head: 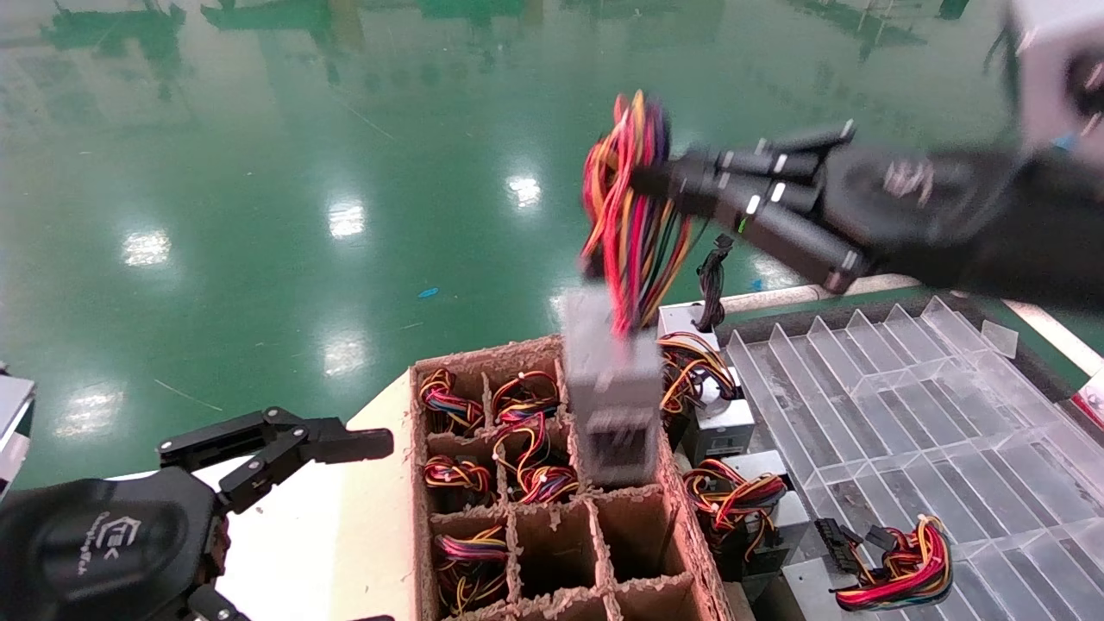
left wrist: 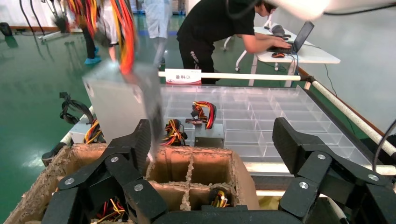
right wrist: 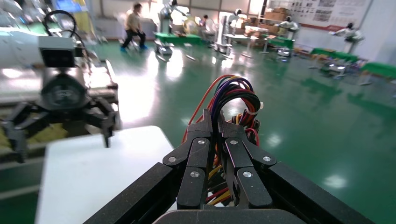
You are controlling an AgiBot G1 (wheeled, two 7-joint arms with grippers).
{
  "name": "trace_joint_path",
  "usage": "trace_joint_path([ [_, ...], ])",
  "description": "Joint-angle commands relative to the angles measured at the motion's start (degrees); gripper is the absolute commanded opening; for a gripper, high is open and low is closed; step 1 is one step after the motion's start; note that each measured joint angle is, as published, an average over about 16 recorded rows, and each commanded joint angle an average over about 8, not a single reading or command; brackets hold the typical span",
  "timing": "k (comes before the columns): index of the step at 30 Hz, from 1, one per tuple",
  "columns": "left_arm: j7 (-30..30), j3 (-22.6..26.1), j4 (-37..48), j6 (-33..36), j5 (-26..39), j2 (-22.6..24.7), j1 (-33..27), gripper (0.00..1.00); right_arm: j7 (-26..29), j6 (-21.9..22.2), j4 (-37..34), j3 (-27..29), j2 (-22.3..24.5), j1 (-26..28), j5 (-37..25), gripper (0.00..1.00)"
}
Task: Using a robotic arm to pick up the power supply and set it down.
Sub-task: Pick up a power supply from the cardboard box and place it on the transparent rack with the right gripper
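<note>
Above the cardboard crate (head: 414, 483), the power supply (head: 611, 405) hangs by its wires (head: 630, 216), its grey box blurred, apparently swinging. The right gripper (head: 664, 181) reaches in from the right, level and well above the crate, fingers pinched tight on the wire loop. To do this step well, it should probably carry slowly so the box settles, then lower it until it rests before letting go. The left gripper (head: 362, 444) is parked low beside the crate, fingers spread wide, empty.
</note>
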Motion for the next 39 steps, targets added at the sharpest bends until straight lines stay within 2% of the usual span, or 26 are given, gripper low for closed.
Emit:
trace_joint_path([
  [1,0.00,0.00,0.00,0.00,0.00,0.00,0.00,1.00,0.22,-0.35,-0.78,-0.51,0.62,3.26,-0.45,0.00],
  [10,0.00,0.00,0.00,0.00,0.00,0.00,0.00,1.00,-3.76,2.93,-13.14,-4.76,1.75,16.25,-9.27,0.00],
  [18,0.00,0.01,0.00,0.00,0.00,0.00,0.00,1.00,-8.90,6.47,-21.17,-9.14,1.27,23.64,-18.50,0.00],
  [28,0.00,0.01,0.00,0.00,-0.01,0.00,0.00,1.00,-16.50,12.48,-28.00,-15.18,-1.42,28.88,-29.30,0.00],
  [39,0.01,0.01,0.00,0.00,-0.01,0.00,0.00,1.00,-22.19,18.25,-33.27,-20.12,-6.92,30.36,-37.05,0.00],
])
